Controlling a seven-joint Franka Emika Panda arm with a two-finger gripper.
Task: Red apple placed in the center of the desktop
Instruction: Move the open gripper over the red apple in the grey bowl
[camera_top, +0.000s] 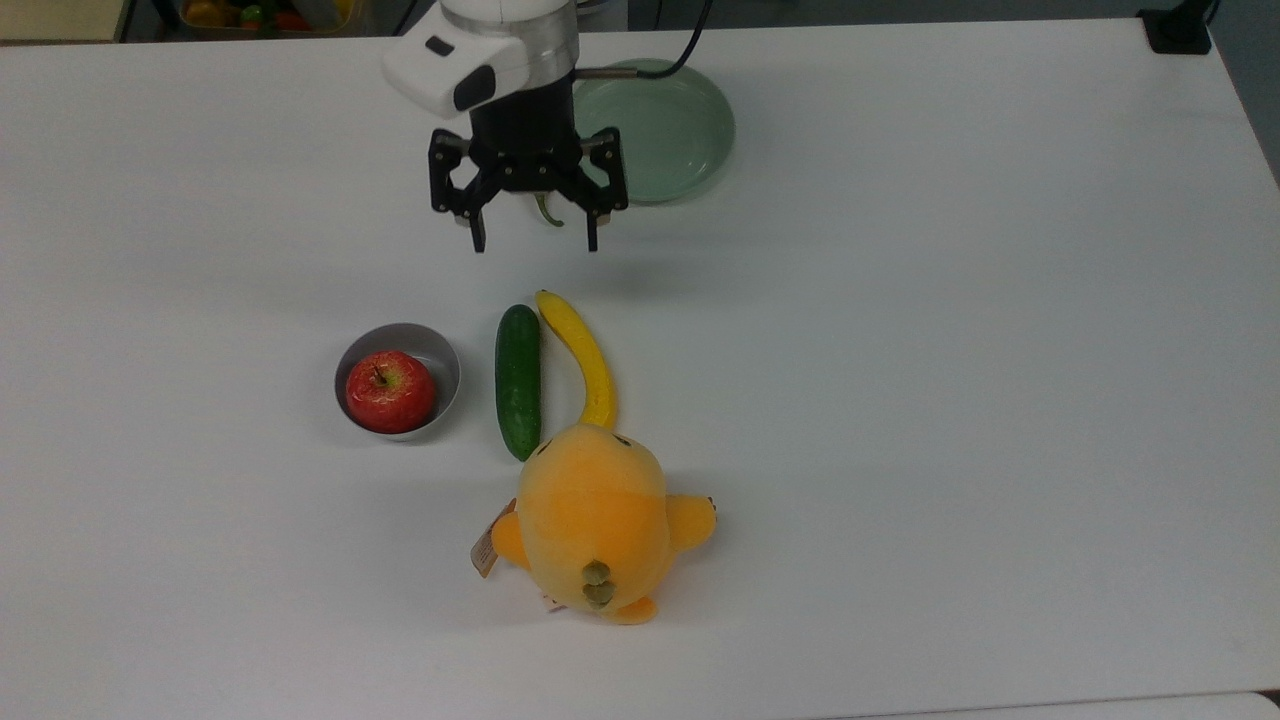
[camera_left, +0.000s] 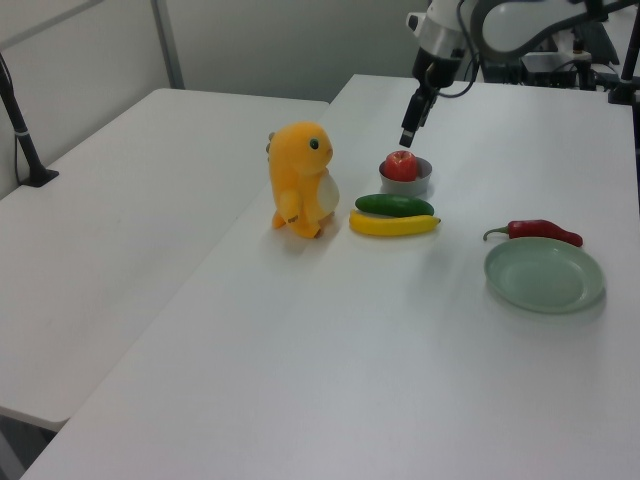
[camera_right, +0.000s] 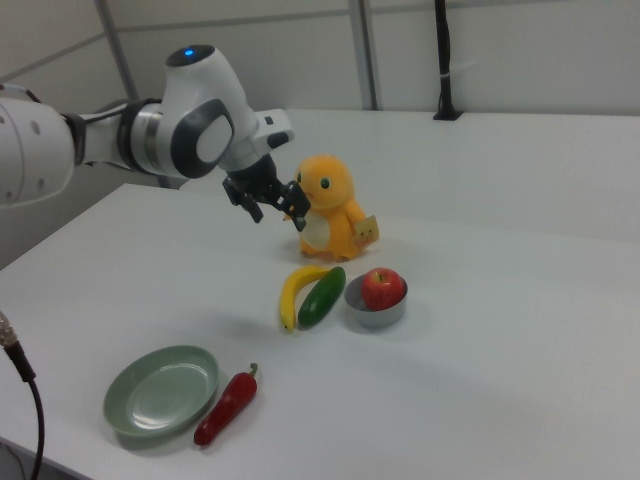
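Top view: red apple (camera_top: 390, 391) sitting in small grey bowl (camera_top: 442, 356), bowl resting on white desktop (camera_top: 950, 400) just beside cucumber (camera_top: 518, 380) and yellow banana (camera_top: 583, 355). Green plate (camera_top: 672, 130) at the far edge, holding nothing. Gripper (camera_top: 532, 246) hovering above the desktop between plate and cucumber, fingers (camera_top: 478, 235) spread wide, gripping and touching nothing. Orange plush toy (camera_top: 595, 520) standing just past the banana's end. Wide bare surface across the top view's right half. Right view: red chili pepper (camera_right: 229, 405) lying beside the plate.
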